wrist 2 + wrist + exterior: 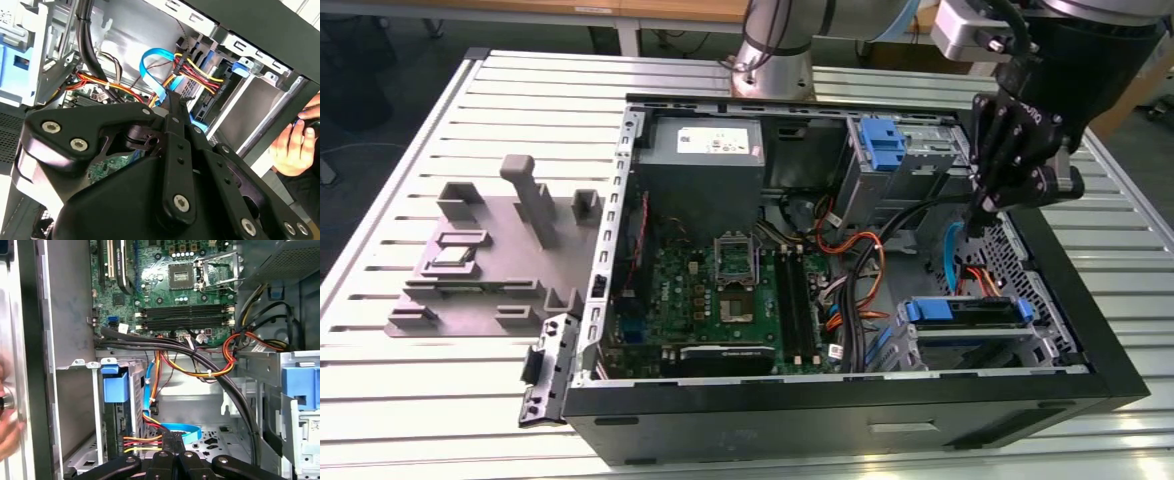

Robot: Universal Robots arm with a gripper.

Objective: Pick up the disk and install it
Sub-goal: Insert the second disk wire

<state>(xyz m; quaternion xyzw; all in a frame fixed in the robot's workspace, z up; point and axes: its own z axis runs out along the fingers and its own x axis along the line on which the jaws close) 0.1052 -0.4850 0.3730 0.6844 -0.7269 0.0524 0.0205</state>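
One hand [295, 145] (beside case [270, 30])

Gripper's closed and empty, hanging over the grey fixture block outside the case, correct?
Not quite. In the exterior view the gripper hangs over the open case, on the exterior view's right, not over the grey fixture block, which sits outside the case on the exterior view's left. The rest holds: closed and empty.

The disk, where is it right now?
In the exterior view the disk sits in the drive bay at the computer case's near corner, on that view's right, below the gripper and beside the orange cables.
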